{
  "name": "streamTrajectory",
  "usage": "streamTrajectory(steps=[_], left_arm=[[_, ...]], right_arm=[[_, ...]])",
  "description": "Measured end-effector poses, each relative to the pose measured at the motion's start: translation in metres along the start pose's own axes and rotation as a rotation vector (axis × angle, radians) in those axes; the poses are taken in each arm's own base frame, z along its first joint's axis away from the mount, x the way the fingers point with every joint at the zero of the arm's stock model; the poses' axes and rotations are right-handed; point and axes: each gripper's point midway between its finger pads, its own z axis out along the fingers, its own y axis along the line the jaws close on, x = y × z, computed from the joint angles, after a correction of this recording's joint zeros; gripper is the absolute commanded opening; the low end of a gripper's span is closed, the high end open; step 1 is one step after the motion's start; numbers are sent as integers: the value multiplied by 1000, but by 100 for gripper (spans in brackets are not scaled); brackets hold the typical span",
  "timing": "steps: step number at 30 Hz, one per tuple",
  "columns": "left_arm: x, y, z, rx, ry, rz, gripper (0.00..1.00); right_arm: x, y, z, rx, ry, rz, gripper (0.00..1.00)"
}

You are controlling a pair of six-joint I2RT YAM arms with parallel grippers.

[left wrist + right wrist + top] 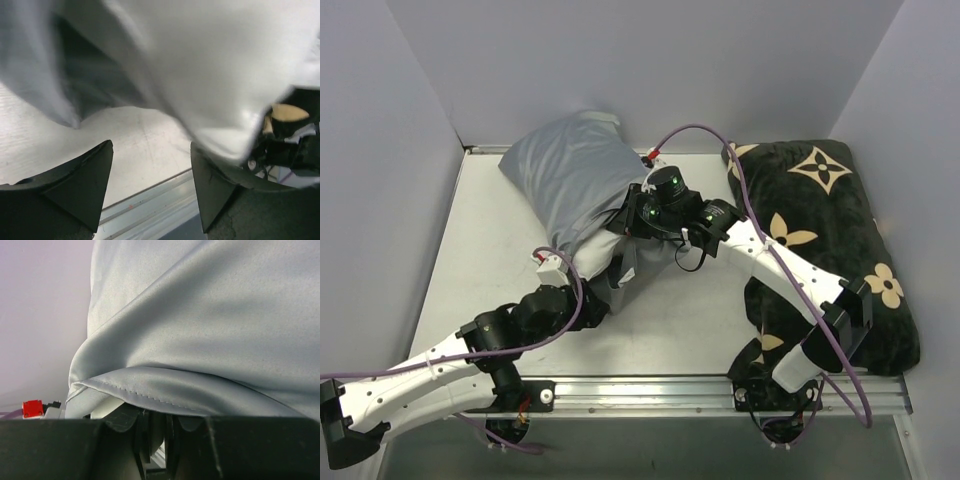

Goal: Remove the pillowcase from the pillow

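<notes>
Jaws, right gripper (156, 432): pinched shut on pillowcase (210, 315) hem.
Jaws, left gripper (150, 150): wide, empty.
Target, pillow (215, 70): just above left gripper, at the open near end; long axis near-to-far.

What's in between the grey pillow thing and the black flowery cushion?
In the top view, the right arm and its purple cable cross the gap between pillowcase and black cushion.

Soft, even light falls from above in the top view, and the pale tabletop (490, 250) shows a mild sheen and faint shadows. Left wrist view: the pillowcase (35, 65) is motion-smeared, the brightest cloth washed out. Right wrist view: hem sharp, bottom edge dark.
</notes>
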Motion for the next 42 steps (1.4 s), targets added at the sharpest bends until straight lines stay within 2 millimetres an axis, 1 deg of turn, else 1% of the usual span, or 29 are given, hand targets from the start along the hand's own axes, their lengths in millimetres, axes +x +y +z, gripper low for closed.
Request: streamTrajectory(steps=[2, 3, 6, 7, 10, 14, 15, 16, 18, 20, 22, 25, 26, 28, 29, 30, 31, 32, 33, 34, 36, 37, 39, 42], left_arm=[[-4, 10, 3, -43, -42, -28, 63], [-5, 17, 4, -65, -63, -42, 55], [-13, 36, 5, -131, -137, -86, 47], [-18, 41, 4, -149, -162, -99, 46], [-36, 55, 3, -210, -245, -150, 42], [-57, 87, 7, -340, -320, -198, 37], [-63, 97, 9, -379, -334, -204, 36], [-68, 103, 11, -400, -342, -212, 33], [-78, 112, 16, -437, -353, -219, 18], [-87, 117, 22, -461, -351, -216, 4], [-100, 123, 29, -485, -355, -214, 0], [-115, 131, 44, -495, -338, -220, 0], [-117, 132, 51, -488, -325, -215, 0], [-115, 128, 64, -453, -280, -189, 9], [-111, 123, 69, -427, -252, -174, 15], [-108, 120, 72, -405, -231, -159, 23], [-107, 116, 72, -387, -217, -146, 39], [-106, 112, 71, -370, -211, -129, 49], [-107, 110, 67, -359, -211, -115, 56], [-109, 108, 63, -350, -215, -105, 66], [-114, 102, 50, -331, -234, -84, 73], [-117, 97, 42, -322, -243, -77, 81], [-128, 85, 24, -294, -273, -57, 85], [-153, 59, -7, -234, -333, -31, 90]], right_arm=[[0, 0, 0, 0, 0, -1, 0], [0, 0, 0, 1, 0, -1, 0], [2, -3, -2, 7, 1, -1, 0], [5, -7, -3, 15, 2, -1, 0], [12, -17, -14, 26, -1, 4, 0], [28, -39, -34, 45, -10, 10, 0], [34, -45, -38, 47, -10, 11, 0], [40, -50, -42, 51, -7, 11, 0], [53, -59, -46, 60, 9, 11, 0], [63, -64, -46, 65, 26, 7, 0], [71, -67, -42, 62, 37, 4, 0], [81, -69, -37, 44, 59, 7, 0], [83, -67, -35, 35, 66, 8, 0], [84, -61, -27, 11, 80, 12, 0], [83, -60, -22, 9, 89, 15, 0], [82, -57, -18, 4, 98, 17, 0], [80, -54, -13, 0, 102, 20, 0], [77, -51, -9, -3, 104, 23, 0], [73, -48, -5, -6, 103, 28, 0], [68, -46, -3, -9, 98, 33, 0], [58, -40, 0, -19, 87, 49, 0], [51, -37, 0, -25, 77, 63, 0], [39, -31, 1, -37, 58, 85, 0], [26, -23, 3, -54, 34, 116, 0]])
